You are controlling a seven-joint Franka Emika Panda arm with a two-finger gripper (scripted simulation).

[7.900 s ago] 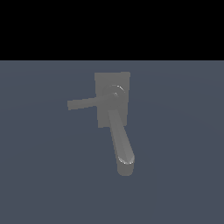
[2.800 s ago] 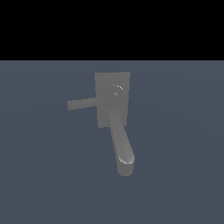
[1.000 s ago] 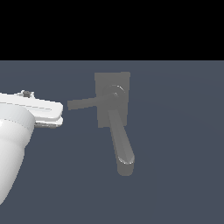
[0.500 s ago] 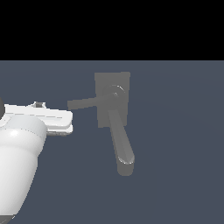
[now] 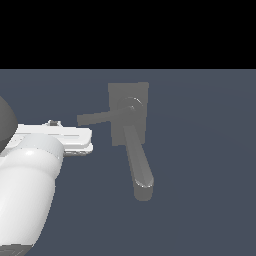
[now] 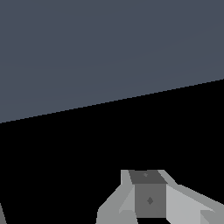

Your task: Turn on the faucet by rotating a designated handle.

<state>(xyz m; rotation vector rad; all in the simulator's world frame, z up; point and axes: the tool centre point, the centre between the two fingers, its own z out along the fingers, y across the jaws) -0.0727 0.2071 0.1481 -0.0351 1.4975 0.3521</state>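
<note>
1. One grey faucet point(image 5: 129, 116) is sitting near the middle of the exterior view, on a flat blue-grey surface point(image 5: 200, 165); its square block base is carrying a round hub, and its thick round-ended spout point(image 5: 138, 165) is running down from the hub toward the lower edge of that view.
2. One thin flat handle point(image 5: 97, 118) is jutting from the hub toward the exterior view's left, lying nearly level with only a slight tilt.
3. One white robot arm point(image 5: 27, 190) is filling the lower part of the exterior view's left, and a flat white part of it point(image 5: 67, 137) is reaching toward the faucet.
4. That white part is ending just below the handle's free end and slightly to its right in the exterior view; whether the two are touching is not possible to tell, though a narrow strip of the surface seems to be showing between them.
5. The gripper itself is not showing plainly in the exterior view, so how wide its jaws are standing cannot be told, and nothing is seen to be held in it.
6. The wrist view is showing a grey blocky shape point(image 6: 148, 199) at its edge against black, with the blue-grey surface point(image 6: 87, 52) beyond; what that shape is cannot be told, and the faucet is not appearing there.
</note>
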